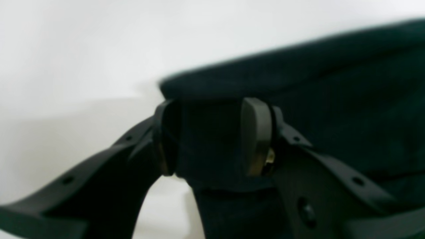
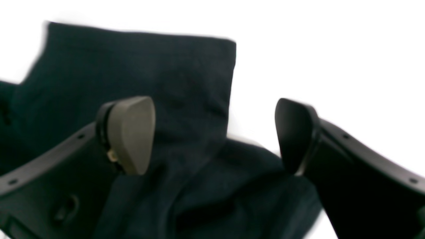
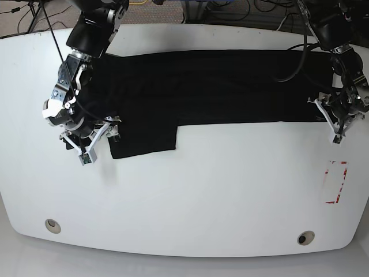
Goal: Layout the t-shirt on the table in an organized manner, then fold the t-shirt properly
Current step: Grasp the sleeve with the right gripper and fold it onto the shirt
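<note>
Lying across the far half of the table, the t-shirt forms a long black band running from nine o'clock toward three o'clock, with one sleeve hanging down toward six o'clock near its left end in the base view. Its far edge sits close to the table's twelve o'clock rim, and both ends disappear under the arms, so the hem and collar cannot be told apart from above.

The right gripper stands with its jaws wide apart — in the right wrist view the two pads have bare space between them, with a flap of the cloth and a strip of white tabletop showing in the gap. Nothing is pinched there. That view is soft and smeared, and the folds of black fabric below the pads merge into one dark mass, so it is unclear whether the pads touch the cloth.

The left gripper is part open and holds nothing: in the left wrist view the black cloth seen between the two pads lies beyond them on the table, and the fabric spreads away toward two o'clock. This view is also blurred, and the lower part of the cloth is cut off by the frame.

A red tape mark lies at about four o'clock on the table, and two round metal holes sit near the front edge — the tape's left side is faint and hard to trace.
</note>
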Robot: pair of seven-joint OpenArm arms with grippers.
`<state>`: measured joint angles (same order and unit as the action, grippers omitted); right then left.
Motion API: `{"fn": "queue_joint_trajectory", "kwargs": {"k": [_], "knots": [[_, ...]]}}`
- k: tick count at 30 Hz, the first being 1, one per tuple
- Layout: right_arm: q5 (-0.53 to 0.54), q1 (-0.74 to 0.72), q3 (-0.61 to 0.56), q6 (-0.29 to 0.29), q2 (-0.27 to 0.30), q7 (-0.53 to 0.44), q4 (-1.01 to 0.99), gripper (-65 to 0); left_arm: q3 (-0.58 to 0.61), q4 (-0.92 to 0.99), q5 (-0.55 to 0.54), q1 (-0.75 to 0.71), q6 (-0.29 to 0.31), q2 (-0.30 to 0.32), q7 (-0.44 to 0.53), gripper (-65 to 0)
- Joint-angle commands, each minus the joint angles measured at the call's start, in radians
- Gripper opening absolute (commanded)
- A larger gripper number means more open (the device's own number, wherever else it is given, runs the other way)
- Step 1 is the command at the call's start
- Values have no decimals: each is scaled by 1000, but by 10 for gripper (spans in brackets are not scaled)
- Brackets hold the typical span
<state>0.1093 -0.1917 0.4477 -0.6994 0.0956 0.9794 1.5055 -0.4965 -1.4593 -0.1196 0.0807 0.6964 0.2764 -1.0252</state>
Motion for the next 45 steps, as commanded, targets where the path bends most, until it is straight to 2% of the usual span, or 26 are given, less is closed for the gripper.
{"fn": "queue_joint_trajectory", "kwargs": {"k": [1,8,13,16,25,34,38,41,42,43,44,45], "knots": [[10,-56,3,1,26,-60,-84,-113,-1,-62,-10,20,2,10,1,-375],[11,-111,1,1,46,-150,-274,-113,0,-148,-10,24,2,8,-11,-375],[11,-113,0,1,42,-188,-320,-113,0,-163,-10,24,2,8,-11,-375],[16,-114,0,1,37,-190,-337,-114,0,-171,-10,24,2,8,-11,-375],[11,-110,-7,1,-30,-185,-337,-160,0,-172,-10,24,2,8,-11,-375],[13,-94,-122,1,-38,-193,-337,-225,0,-171,-10,24,2,8,-11,-375],[11,-94,-122,1,-38,-195,-337,-319,0,-169,-10,24,2,8,-11,-375],[11,-94,-123,1,-38,-207,-337,-452,0,-169,-10,24,2,8,-11,-375],[11,-94,-123,1,-38,-211,-337,-525,0,-169,-10,24,2,8,-11,-375],[11,-94,-123,1,-38,-213,-337,-556,0,-169,-10,24,2,8,-11,-375],[11,-96,-125,1,-38,-213,-336,-626,0,-169,-10,24,2,8,-11,-375],[11,-96,-125,1,-38,-210,-332,-650,2,-169,-10,24,2,8,-11,-375]]}}
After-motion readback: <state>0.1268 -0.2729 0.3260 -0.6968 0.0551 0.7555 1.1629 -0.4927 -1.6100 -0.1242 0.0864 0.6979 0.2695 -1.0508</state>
